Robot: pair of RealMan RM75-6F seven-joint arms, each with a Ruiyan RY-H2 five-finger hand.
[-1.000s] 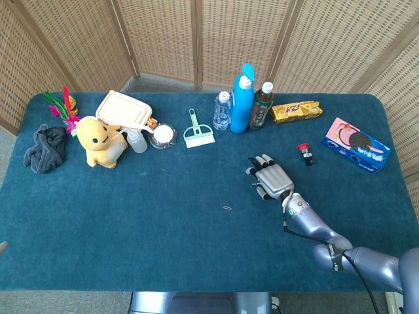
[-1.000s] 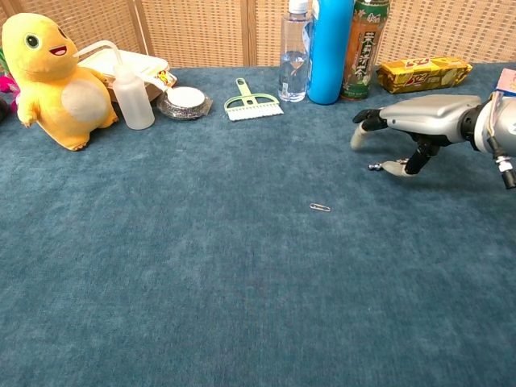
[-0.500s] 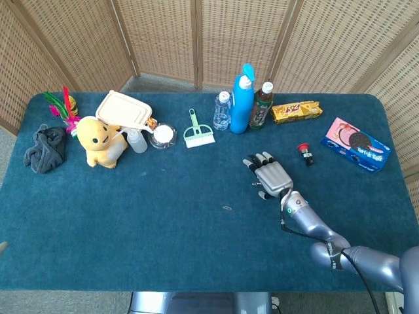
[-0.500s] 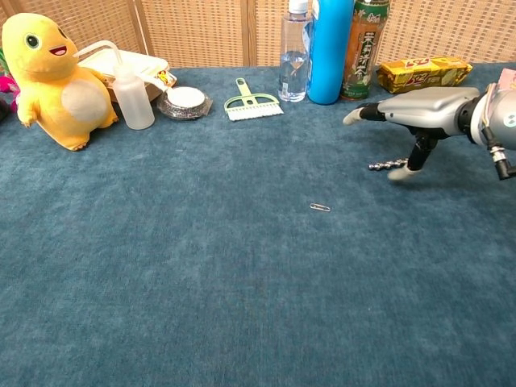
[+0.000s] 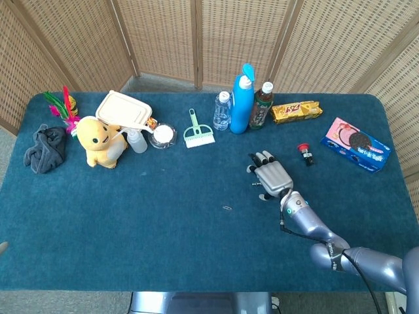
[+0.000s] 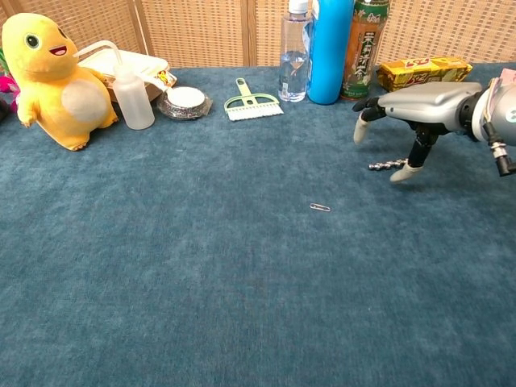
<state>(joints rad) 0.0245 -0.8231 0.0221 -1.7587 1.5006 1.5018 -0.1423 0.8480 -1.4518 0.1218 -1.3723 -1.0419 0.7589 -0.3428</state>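
Blue felt is covering the table (image 5: 98, 216), and you are hovering the right hand (image 6: 419, 109) palm down toward its right side, fingers apart and holding nothing. A small screw (image 6: 386, 165) is lying just under the thumb, with a paper clip (image 6: 320, 207) nearer the front edge. Toward the far edge, a blue bottle (image 5: 242, 98) is standing among other bottles.

We see a rectangular table covered in deep teal-blue carpet-like cloth (image 5: 131, 216). From 9 to 3 o'clock behind it stands a folding screen of woven tan wicker panels in light wooden frames (image 5: 163, 39). A grey floor (image 5: 157, 83) shows at 12 o'clock. The light is even and soft.
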